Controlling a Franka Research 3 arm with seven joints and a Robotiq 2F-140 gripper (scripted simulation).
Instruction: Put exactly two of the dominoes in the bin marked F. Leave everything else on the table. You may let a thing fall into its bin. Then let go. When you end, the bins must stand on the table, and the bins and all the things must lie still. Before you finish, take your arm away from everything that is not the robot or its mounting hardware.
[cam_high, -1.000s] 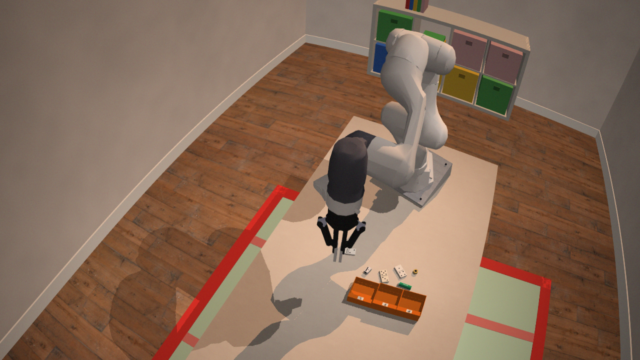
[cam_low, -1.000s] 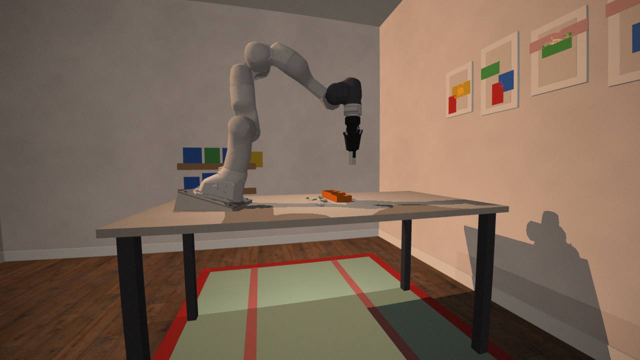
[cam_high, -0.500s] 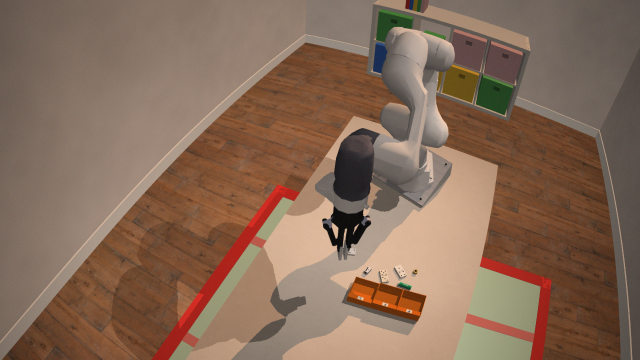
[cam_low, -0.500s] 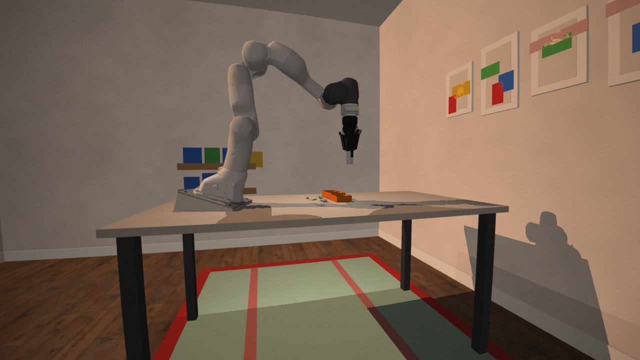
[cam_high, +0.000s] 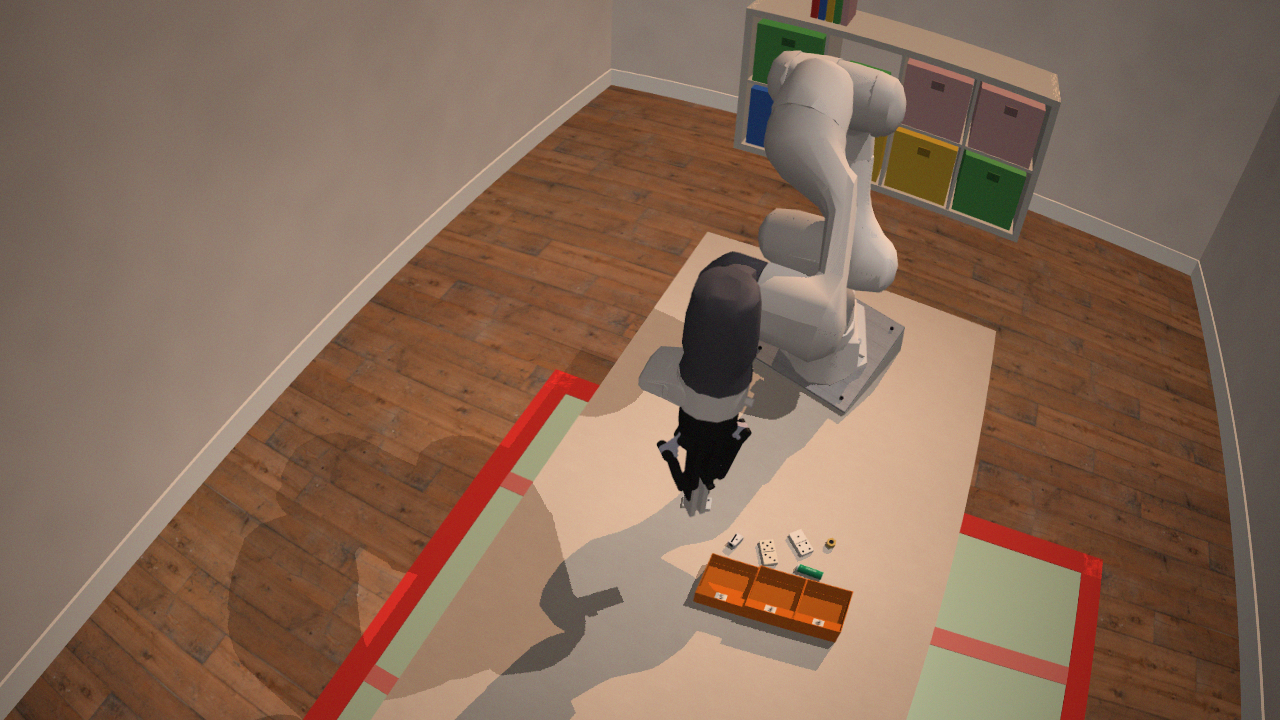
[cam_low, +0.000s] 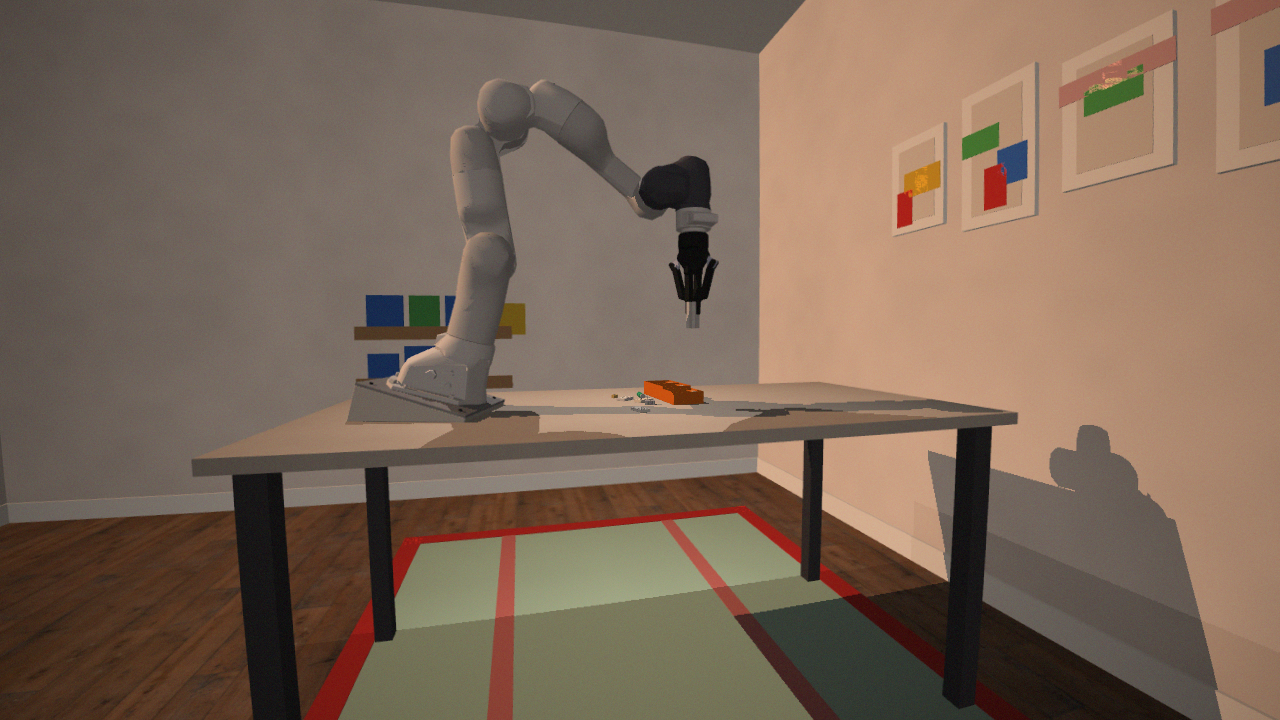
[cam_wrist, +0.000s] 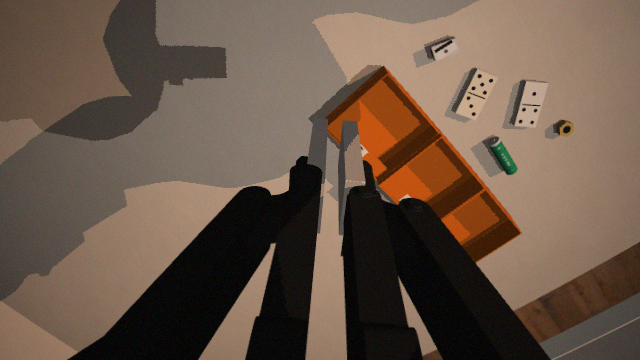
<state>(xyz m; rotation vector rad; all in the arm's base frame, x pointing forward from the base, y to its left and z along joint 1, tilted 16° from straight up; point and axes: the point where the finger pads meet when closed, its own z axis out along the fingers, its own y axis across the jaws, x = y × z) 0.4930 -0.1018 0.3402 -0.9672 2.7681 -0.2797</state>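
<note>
A: Gripper (cam_wrist: 333, 130) — clenched on nothing, high above the table.

B: Nearest dominoes (cam_wrist: 476, 94) — flat, across orange bin (cam_wrist: 495, 244) from fingertips, off right; long axes crosswise to bin.

A green battery (cam_wrist: 502, 155) is being seen lying on its side on the table (cam_low: 859, 416), just beside the far long wall of the orange tray. A small brass nut (cam_wrist: 565, 128) is lying apart from it. A cube shelf (cam_high: 1054, 90) with coloured boxes is standing against the back wall. A red-bordered green rug (cam_low: 572, 559) is being shown spread over the wooden floor (cam_high: 375, 295). Framed pictures (cam_low: 998, 147) are hanging on the side wall.
</note>
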